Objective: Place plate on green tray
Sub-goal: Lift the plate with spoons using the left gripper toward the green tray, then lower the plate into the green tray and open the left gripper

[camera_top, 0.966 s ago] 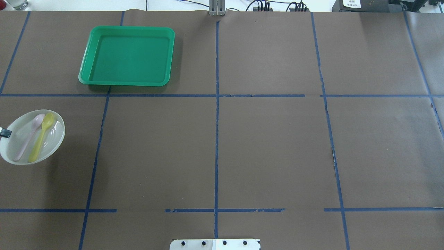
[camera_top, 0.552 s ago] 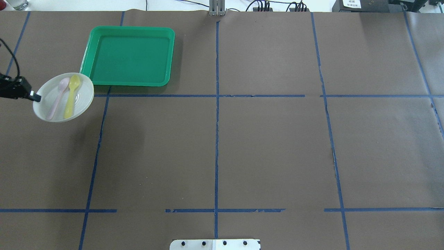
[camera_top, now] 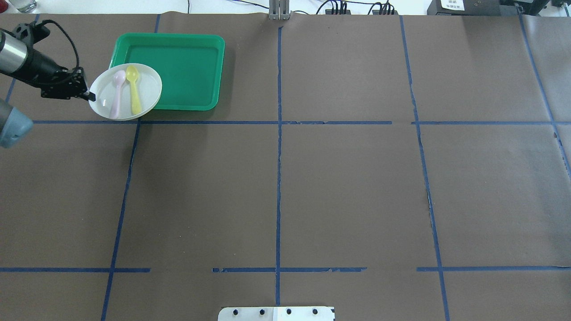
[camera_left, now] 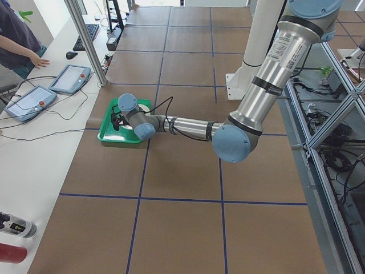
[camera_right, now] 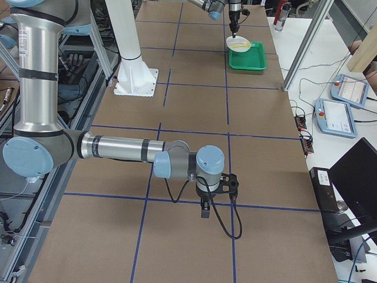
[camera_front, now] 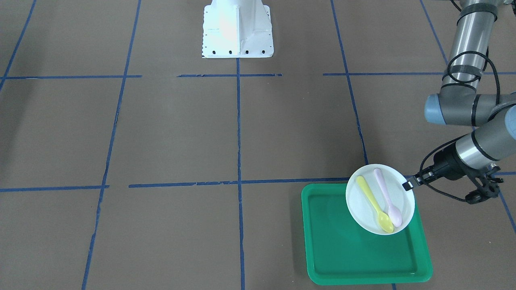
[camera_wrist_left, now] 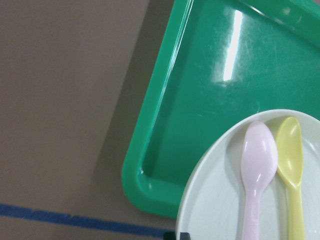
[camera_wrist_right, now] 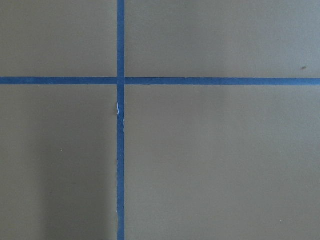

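The white plate carries a yellow spoon and a pale pink spoon. My left gripper is shut on the plate's left rim and holds it in the air over the near-left corner of the green tray. Part of the plate overhangs the tray's edge. In the front-facing view the plate, the gripper and the tray show the same. The left wrist view shows the plate over the tray. My right gripper hovers low over the table far from the tray; I cannot tell whether it is open.
The brown table has blue tape lines. The robot's white base stands at the near middle. Operator tablets lie on the white bench beyond the tray. A person stands there.
My left arm has carried the plate from the table's left edge, away from the robot and to the right, to over the tray's near-left corner.
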Available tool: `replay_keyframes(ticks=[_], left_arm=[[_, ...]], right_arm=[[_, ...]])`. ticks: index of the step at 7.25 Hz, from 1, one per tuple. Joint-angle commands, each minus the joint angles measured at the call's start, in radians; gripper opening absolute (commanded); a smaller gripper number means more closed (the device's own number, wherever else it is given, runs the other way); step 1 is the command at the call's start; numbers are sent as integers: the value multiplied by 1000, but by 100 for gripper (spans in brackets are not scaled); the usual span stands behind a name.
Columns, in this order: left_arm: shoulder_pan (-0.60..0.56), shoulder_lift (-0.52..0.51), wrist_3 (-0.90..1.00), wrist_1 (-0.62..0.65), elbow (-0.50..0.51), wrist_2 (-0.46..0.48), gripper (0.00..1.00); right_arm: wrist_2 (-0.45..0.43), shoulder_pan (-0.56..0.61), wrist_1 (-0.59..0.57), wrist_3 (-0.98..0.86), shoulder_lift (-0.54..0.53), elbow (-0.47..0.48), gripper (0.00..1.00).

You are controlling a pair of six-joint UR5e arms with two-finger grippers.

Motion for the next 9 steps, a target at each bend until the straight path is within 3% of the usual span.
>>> replay_keyframes(ticks=[1,3,6,7,8,9], left_arm=[[33,-85,-153,-87,118,65,0],[55,-99,-249,-188,188,128,0],[64,-97,-249,-199,192,146,0],[64,-94,-246,-201,191,145,17],[64,-85,-238,-218,188,142,65],[64,-73,-196,-216,176,139,100]], right_arm=[[0,0,1,0,-1,0,100],[0,0,0,0,-1,0,100],[0,0,1,0,0,0,100],[0,0,0,0,0,0,100],[0,0,0,0,-1,0,100],[0,0,0,0,-1,0,100]])
